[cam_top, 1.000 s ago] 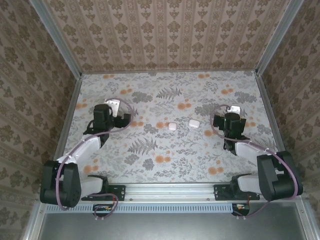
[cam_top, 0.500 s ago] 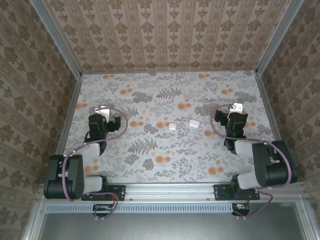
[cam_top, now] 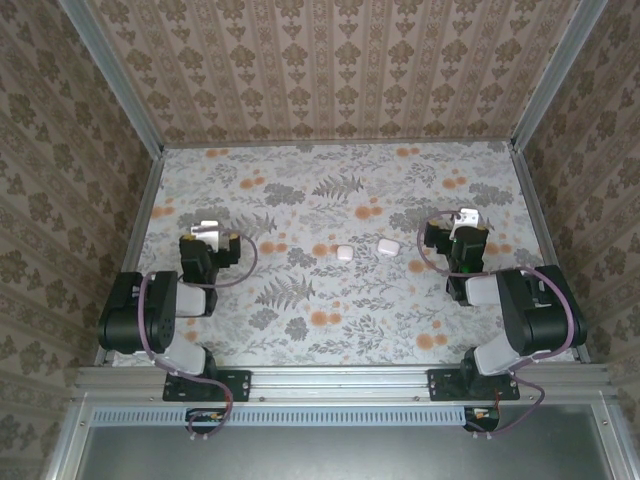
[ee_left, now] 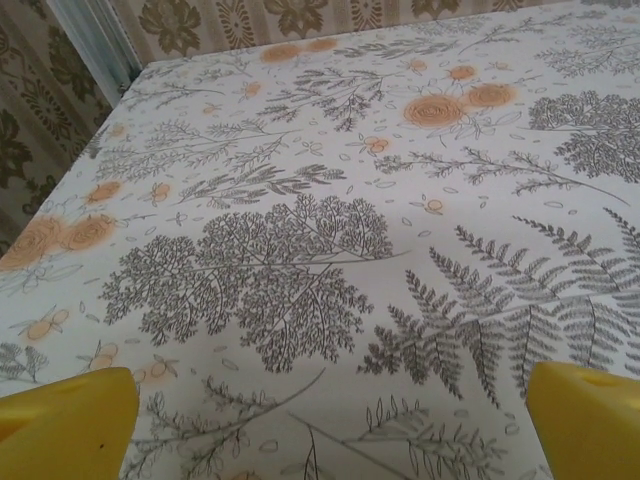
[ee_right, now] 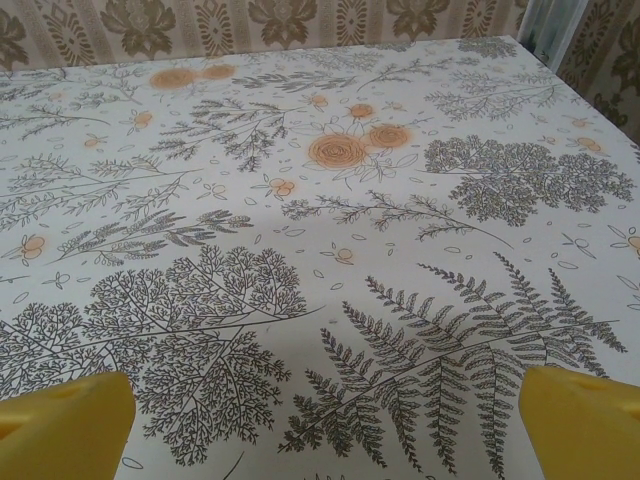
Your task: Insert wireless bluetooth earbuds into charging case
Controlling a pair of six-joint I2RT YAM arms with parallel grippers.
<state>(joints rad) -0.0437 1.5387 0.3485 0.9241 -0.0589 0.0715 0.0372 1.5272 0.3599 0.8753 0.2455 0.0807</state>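
Both arms are folded near their bases with nothing in hand. The left gripper [cam_top: 208, 233] sits over the left part of the surface [cam_top: 330, 190], and the right gripper [cam_top: 468, 222] sits over the right part. In each wrist view the yellow fingertips [ee_left: 70, 420] are at the bottom corners of the frame with only floral print between them, so both grippers are spread wide and empty.

The case [cam_top: 388, 246] lies near the middle of the surface, between the arms and somewhat closer to the right one. Near it on the left, not touching, is a smaller, squarer white piece [cam_top: 345, 253]. From overhead I can't tell whether the case lid is up, and I can't pick out the earbuds as such.

I judge the step in hand to be the first approach. I'd send the right gripper to the case, since it is nearer. Before committing I'd get its wrist camera on the case to read the lid and hinge side.

The case looks glossy and rounded, so it will likely skid or spin if one finger touches first. I'd centre it between the fingers, come in low, and close across its flatter sides. The left gripper can then take the small piece. The main risk is mistaking one white piece for the other, so I'd check the shape first.
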